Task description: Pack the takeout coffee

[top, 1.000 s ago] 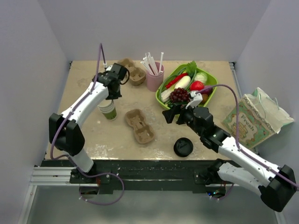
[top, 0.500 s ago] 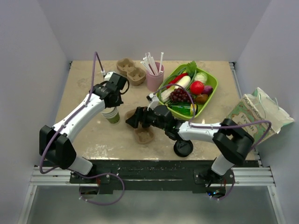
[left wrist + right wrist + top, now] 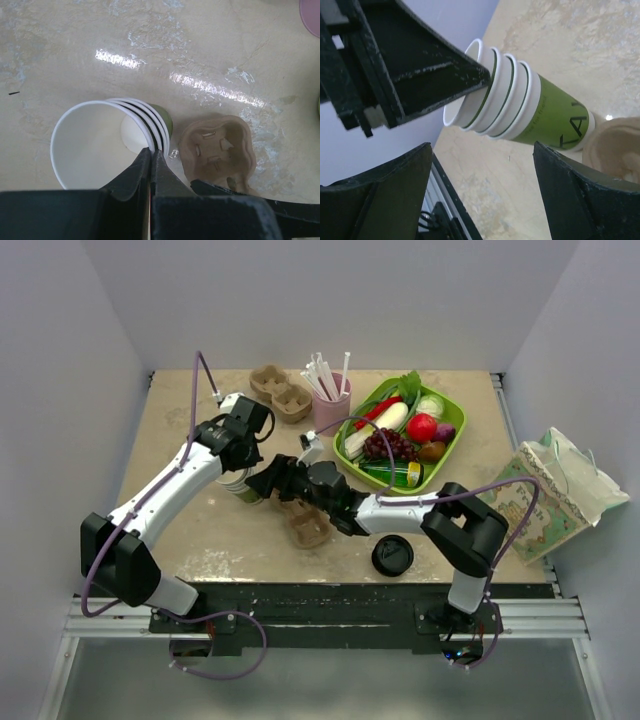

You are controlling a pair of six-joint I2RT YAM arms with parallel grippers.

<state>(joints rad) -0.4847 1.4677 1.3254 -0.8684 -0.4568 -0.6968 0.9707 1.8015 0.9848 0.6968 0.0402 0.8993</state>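
Note:
No lidded takeout coffee is in view. A stack of nested lidless paper cups [image 3: 243, 490] [image 3: 100, 145] [image 3: 520, 107], green-sided with white rims, leans at the table's left centre. My left gripper [image 3: 240, 452] [image 3: 151, 150] is shut on the rim of the top cup. My right gripper [image 3: 264, 483] [image 3: 482, 150] is open right beside the stack, its jaws spread wide with only table between them and the cups just ahead. A brown pulp cup carrier [image 3: 305, 522] [image 3: 217, 150] lies next to the stack.
A black lid [image 3: 392, 556] lies near the front edge. A second pulp carrier [image 3: 280, 390], a pink cup of straws [image 3: 330, 405] and a green tray of food [image 3: 452, 445] stand at the back. A paper bag [image 3: 545, 495] sits at the right.
My right arm has swung left across the table from the green tray to the cup stack, jaws narrowing slightly. The left gripper has shifted a little toward the near side over the cups.

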